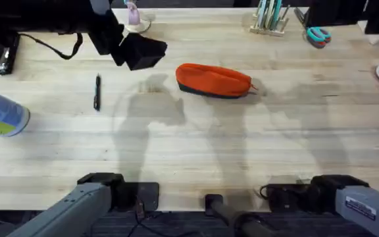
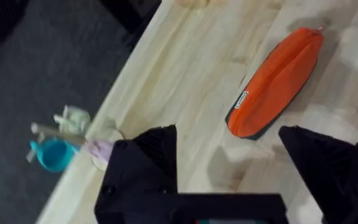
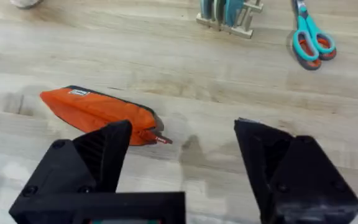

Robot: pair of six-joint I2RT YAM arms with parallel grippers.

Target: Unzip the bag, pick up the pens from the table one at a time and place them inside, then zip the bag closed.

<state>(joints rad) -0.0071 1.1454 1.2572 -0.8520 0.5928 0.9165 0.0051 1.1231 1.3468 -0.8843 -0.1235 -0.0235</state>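
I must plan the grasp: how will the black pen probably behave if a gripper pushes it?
The pen looks slim and round, so it would probably roll sideways on the smooth table. It seems stiff and light, likely skidding easily.

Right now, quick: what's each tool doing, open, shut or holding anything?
Left tool: open, empty, near the bag.
Right tool: open, empty, above the table.

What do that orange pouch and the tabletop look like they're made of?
The orange pouch looks like matte woven fabric: it sags softly, shows no shine, and carries a small sewn label and a dark bottom band. The tabletop looks like light wood, probably joined planks with a smooth satin finish, judging by its long grain lines and seams; whether it is solid or veneer cannot be told.
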